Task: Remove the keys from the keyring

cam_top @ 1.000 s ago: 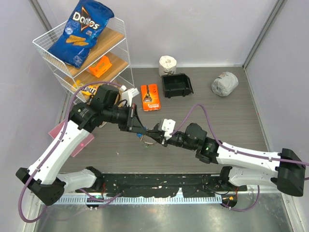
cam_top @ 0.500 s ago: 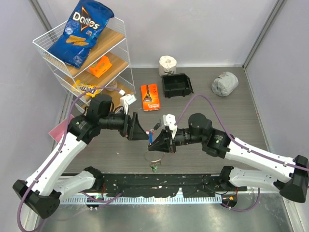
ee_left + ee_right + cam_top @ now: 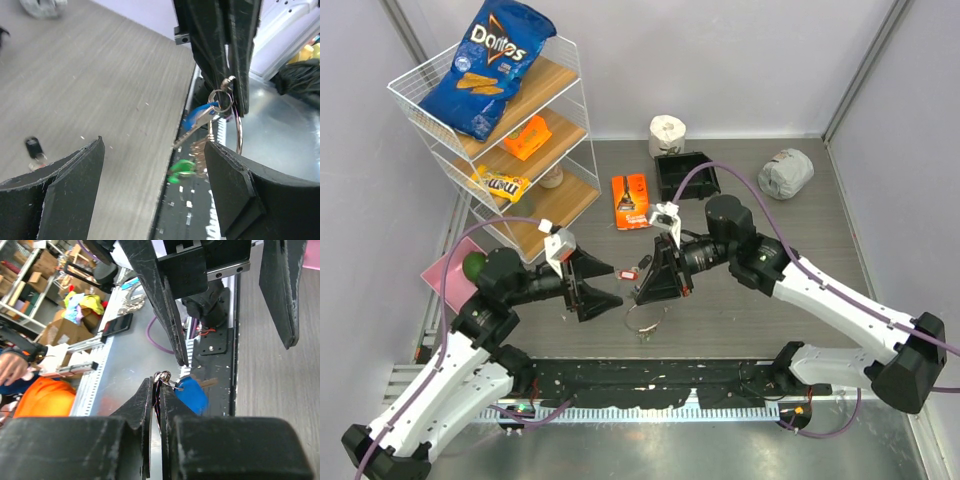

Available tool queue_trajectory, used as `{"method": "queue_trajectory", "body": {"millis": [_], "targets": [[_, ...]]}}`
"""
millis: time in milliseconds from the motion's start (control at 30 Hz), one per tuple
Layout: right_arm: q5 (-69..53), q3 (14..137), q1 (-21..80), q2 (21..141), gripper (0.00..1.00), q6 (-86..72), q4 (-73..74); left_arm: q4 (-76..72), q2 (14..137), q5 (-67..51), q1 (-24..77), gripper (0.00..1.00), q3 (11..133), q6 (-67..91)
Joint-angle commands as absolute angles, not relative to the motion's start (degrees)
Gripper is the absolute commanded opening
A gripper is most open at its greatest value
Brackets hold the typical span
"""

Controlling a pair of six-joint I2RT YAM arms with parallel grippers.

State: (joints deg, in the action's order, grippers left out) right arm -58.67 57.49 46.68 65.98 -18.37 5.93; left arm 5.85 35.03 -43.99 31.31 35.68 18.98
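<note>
Where the right hand pinches, the keyring is partly hidden.

This looks like a robot lab. A left robot arm and a right robot arm are bolted to a metal rail at the edge of a grey table. Plain walls stand close around it. Purple cables loop off the arms. A wire rack holds snack bags. The right wrist view shows cardboard boxes and messy shelves beyond the table.
</note>
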Motion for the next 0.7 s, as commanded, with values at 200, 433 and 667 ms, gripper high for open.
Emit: {"method": "queue_trajectory", "body": {"millis": [200, 433, 667], "targets": [[-68.8, 64.5, 44.7, 70.8, 0.05, -26.3, 3.3, 4.5, 33.3, -42.4, 31.2, 0.86, 37.7, -5.1], [-69.1, 66.6, 44.6, 73.6, 0.05, -28.6, 1.6, 3.5, 36.8, -45.6, 31.8, 0.83, 38.7, -6.0], [-69.4, 67.1, 44.6, 75.5, 0.05, -30.3, -1.5, 3.1, 37.6, -47.4, 33.6, 0.82, 39.2, -6.2]]}}
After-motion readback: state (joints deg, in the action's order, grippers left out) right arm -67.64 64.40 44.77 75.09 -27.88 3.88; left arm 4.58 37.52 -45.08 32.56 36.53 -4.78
